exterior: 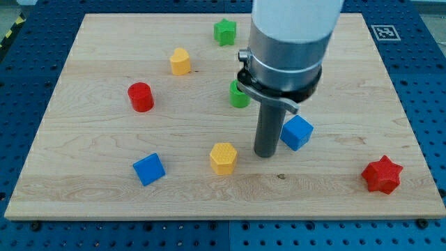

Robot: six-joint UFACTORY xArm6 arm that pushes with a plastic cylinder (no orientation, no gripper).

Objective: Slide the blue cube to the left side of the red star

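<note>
My tip [265,155] rests on the table [83,188], just left of a blue cube [297,132] and seemingly touching it. The red star [382,175] lies well apart, toward the view's bottom right. The tool is a plain rod, with nothing to spread or pinch.

Robotics lab bench setup. Wooden board desk [104,139] sits on a blue perforated metal base [432,84] with a regular hole grid, visible at frame edges. Fiducial marker tag [384,31] at the board's upper right corner (black-and-white square pattern). Yellow-black hazard tape [10,31] at upper left.
</note>
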